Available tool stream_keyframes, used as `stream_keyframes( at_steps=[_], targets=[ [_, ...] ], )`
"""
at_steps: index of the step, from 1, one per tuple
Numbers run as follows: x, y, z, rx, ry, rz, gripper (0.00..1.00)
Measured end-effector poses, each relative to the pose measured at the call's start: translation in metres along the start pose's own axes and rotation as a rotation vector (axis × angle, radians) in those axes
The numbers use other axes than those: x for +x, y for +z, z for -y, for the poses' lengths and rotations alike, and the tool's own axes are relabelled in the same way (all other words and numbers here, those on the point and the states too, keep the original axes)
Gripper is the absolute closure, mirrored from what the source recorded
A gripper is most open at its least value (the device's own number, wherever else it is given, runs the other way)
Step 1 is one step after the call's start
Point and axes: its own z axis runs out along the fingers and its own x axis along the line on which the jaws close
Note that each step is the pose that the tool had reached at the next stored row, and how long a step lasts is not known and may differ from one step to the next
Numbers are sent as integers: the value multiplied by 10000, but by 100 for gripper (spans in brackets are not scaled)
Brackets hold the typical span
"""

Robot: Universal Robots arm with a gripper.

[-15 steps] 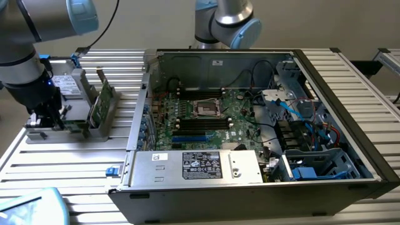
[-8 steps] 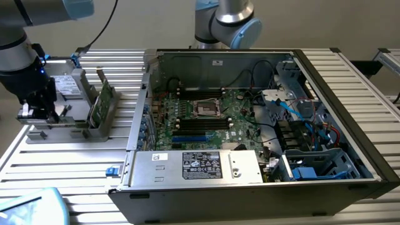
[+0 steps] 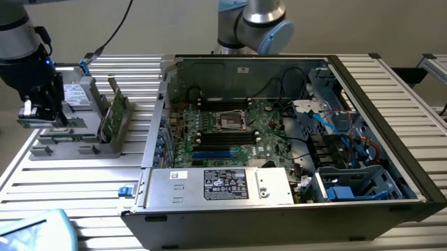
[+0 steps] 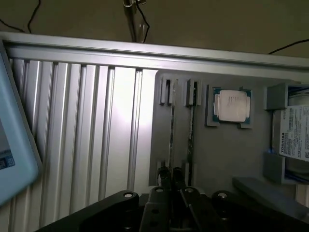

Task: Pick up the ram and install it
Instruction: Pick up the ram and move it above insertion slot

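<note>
My gripper hangs over the grey parts fixture at the exterior view's left, outside the computer case. A long narrow greenish strip, the ram, lies level at the fingertips, and the jaws look shut on it. In the wrist view the gripper has its dark fingers almost together above two narrow slots of the fixture. The motherboard lies inside the open case, with black memory slots beside the processor socket.
A taller green card stands upright in the fixture, between my gripper and the case wall. A processor chip and a labelled drive sit in the fixture. Power supply and cables crowd the case. A pale blue object lies near the front.
</note>
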Motion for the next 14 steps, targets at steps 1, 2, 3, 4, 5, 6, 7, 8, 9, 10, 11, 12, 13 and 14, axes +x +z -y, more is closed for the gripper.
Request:
stream_keyframes(
  at_steps=[1, 2, 3, 4, 5, 6, 7, 8, 9, 10, 11, 12, 13, 14],
  targets=[
    [1, -50, 29, -1, 0, 0, 86],
    [4, -98, 65, -1, -1, 4, 86],
    [9, -146, 99, -1, -1, 12, 86],
    [10, -199, 128, -2, -1, 11, 86],
    [10, -242, 149, 0, -1, 12, 86],
    [10, -294, 173, 0, -1, 12, 86],
    [11, -339, 194, -1, -1, 12, 86],
    [11, -389, 222, 0, -1, 12, 86],
    [14, -439, 253, 0, -2, 14, 86],
    [21, -488, 286, -1, -2, 21, 86],
    [26, -533, 316, 1, -3, 32, 86],
    [33, -583, 349, 2, -4, 44, 86],
    [40, -635, 384, 2, -5, 56, 86],
    [47, -682, 415, 4, -7, 68, 86]
  ],
)
